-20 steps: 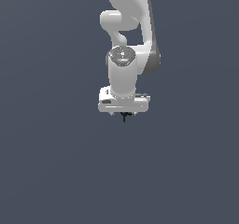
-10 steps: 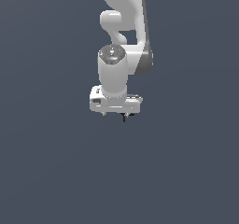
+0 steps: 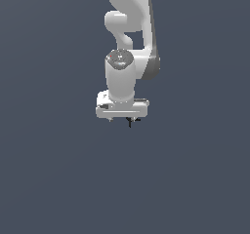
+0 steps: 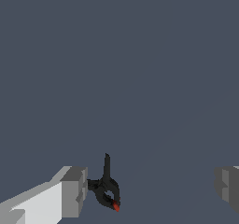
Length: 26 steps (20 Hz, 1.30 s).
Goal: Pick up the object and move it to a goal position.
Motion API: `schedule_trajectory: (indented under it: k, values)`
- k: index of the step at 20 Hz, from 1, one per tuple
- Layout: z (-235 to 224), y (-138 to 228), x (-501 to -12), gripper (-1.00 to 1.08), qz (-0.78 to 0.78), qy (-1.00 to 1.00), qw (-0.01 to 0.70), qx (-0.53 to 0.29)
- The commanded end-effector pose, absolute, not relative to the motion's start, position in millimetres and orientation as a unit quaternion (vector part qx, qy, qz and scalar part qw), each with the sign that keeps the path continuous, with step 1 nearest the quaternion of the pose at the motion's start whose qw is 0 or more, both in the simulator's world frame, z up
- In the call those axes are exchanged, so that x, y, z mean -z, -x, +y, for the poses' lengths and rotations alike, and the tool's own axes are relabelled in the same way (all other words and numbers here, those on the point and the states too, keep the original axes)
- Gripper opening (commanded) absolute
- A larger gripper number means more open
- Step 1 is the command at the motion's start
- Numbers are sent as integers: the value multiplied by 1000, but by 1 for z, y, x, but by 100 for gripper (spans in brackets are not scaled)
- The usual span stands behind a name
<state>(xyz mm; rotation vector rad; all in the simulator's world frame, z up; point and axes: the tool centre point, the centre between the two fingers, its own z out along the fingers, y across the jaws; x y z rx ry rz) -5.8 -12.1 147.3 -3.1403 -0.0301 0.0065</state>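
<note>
The object (image 4: 108,190) is a tiny black thing with thin prongs and a small red spot. In the wrist view it lies between my fingers, right against one grey fingertip (image 4: 72,190); the other fingertip (image 4: 228,185) is far from it. My white gripper (image 4: 149,190) is open and holds nothing. In the exterior view the gripper (image 3: 126,119) points straight down, and the object (image 3: 130,122) shows as a black speck just under the hand, slightly towards the exterior view's right. The hand hides most of the fingers there.
The white arm (image 3: 129,28) rises from the hand to the top of the exterior view. A plain dark grey surface (image 3: 58,179) fills everything around it. No other objects show.
The hand has shifted a little towards the exterior view's left and sits slightly lower. The black object has stayed in place under it.
</note>
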Motion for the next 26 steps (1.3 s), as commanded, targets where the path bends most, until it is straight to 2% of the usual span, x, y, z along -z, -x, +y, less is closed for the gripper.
schedule_trajectory:
  k: [1, 16, 26]
  values:
    - [-9, 11, -141, 100, -31, 1000, 0, -2]
    - [20, 71, -83, 100, -243, 970, -2, -1]
    - [32, 96, -65, 100, -320, 947, 0, 0]
